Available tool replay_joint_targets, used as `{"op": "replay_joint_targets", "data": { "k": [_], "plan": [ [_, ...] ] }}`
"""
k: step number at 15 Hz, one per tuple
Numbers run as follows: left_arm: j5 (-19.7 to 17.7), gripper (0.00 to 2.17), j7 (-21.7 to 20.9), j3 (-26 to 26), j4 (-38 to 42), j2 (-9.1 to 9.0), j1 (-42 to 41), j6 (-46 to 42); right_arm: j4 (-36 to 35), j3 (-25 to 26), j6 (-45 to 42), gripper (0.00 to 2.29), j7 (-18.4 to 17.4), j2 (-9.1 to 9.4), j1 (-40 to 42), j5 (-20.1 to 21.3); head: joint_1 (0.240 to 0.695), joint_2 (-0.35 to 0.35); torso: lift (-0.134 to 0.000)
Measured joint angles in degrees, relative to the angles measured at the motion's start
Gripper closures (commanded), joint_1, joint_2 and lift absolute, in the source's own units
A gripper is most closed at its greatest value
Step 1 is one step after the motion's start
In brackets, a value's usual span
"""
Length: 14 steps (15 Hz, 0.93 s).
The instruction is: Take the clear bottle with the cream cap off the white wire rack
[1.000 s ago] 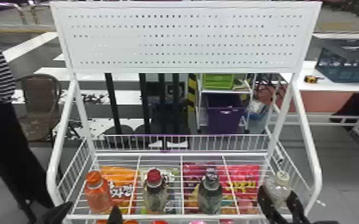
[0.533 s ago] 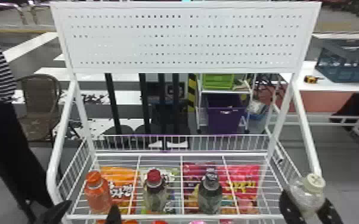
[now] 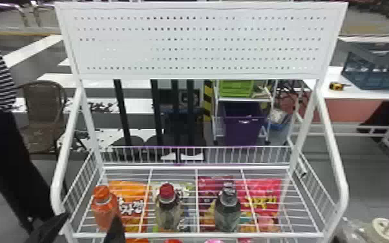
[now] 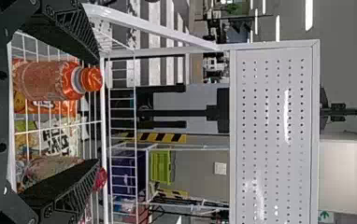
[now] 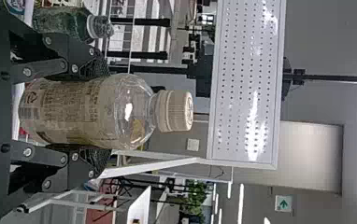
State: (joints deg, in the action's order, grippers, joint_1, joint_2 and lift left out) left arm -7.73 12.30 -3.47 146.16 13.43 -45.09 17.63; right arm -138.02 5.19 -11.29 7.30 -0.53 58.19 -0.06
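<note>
The right black two-fingered claw (image 5: 96,112) is clamping the clear plastic bottle (image 5: 127,107), and what a look it's giving us: light is glinting off its rounded shoulder, a pale printed label (image 5: 69,107) is wrapping its body, and a ribbed cream cap (image 5: 174,110) is topping it! It's hanging just outside the right side of the white wire rack (image 3: 200,235). Over on the left, the other black claw (image 3: 91,219) is holding its fingers apart, with an orange-capped bottle (image 3: 104,210) sitting between them in the left wrist view.
</note>
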Motion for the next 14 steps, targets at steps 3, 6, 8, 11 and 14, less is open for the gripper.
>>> {"op": "replay_joint_targets", "data": {
  "k": [3, 6, 8, 11, 14],
  "plan": [
    [-0.2, 0.14, 0.0, 0.6, 0.3, -0.14, -0.4, -0.5, -0.9, 0.8, 0.2, 1.65, 0.3, 0.14, 0.7, -0.5, 0.499, 0.0, 0.0],
    [-0.3, 0.14, 0.0, 1.0, 0.6, -0.17, -1.0, -1.0, -1.1, 0.8, 0.4, 1.65, 0.6, 0.38, 0.8, -0.5, 0.499, 0.0, 0.0],
    [-0.3, 0.14, -0.1, 1.1, 0.8, -0.16, -1.4, -1.1, -1.3, 0.8, 0.6, 1.65, 0.7, 0.41, 1.1, -0.5, 0.499, 0.0, 0.0],
    [-0.3, 0.14, -0.1, 1.2, 1.3, -0.16, -1.7, -1.1, -1.9, 0.8, 0.6, 1.65, 0.8, 0.36, 1.7, -0.6, 0.499, 0.0, 0.0],
    [-0.3, 0.14, -0.2, 1.2, 1.4, -0.16, -1.7, -1.1, -2.3, 0.9, 0.5, 1.65, 0.9, 0.27, 2.0, -0.6, 0.499, 0.0, 0.0]
  ]
}}
